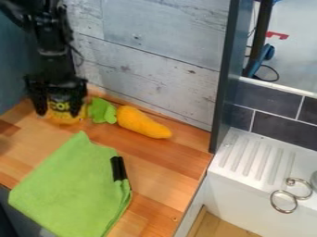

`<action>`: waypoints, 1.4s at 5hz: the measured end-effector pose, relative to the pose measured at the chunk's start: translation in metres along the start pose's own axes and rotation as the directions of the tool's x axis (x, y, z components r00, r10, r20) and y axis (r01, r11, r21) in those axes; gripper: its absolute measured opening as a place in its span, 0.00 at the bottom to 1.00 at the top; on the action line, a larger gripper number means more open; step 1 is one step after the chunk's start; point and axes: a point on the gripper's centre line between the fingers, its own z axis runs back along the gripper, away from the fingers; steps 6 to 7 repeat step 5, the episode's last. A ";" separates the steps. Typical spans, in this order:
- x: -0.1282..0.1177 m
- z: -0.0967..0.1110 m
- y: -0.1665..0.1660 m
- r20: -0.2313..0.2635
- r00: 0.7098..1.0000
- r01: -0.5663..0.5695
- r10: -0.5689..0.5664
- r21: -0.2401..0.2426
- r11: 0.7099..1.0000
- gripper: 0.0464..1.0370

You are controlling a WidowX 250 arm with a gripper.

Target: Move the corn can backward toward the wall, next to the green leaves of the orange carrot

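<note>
Hanging at the upper left of the camera view, the black two-finger pincer [58, 112] is right at a yellow container with dark print [65, 119]; whether it grasps the container or is released, I cannot tell. The container rests on the wooden table, probably on its base. Beside it, an orange plush carrot with green leaves [143, 122] lies sideways, its tapered shape suiting that. Nearer, a green cloth [71, 187] lies flat, apparently folded for compactness.
</note>
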 end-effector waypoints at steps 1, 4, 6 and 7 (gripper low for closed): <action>-0.012 0.013 0.005 0.000 0.999 0.037 -0.037 0.015 0.999 0.96; -0.105 0.081 0.035 0.021 0.939 0.341 -0.343 0.081 0.937 0.96; -0.129 0.094 0.035 0.059 0.905 0.416 -0.421 0.083 0.906 0.96; -0.129 0.094 0.035 0.059 0.905 0.416 -0.421 0.083 0.906 0.96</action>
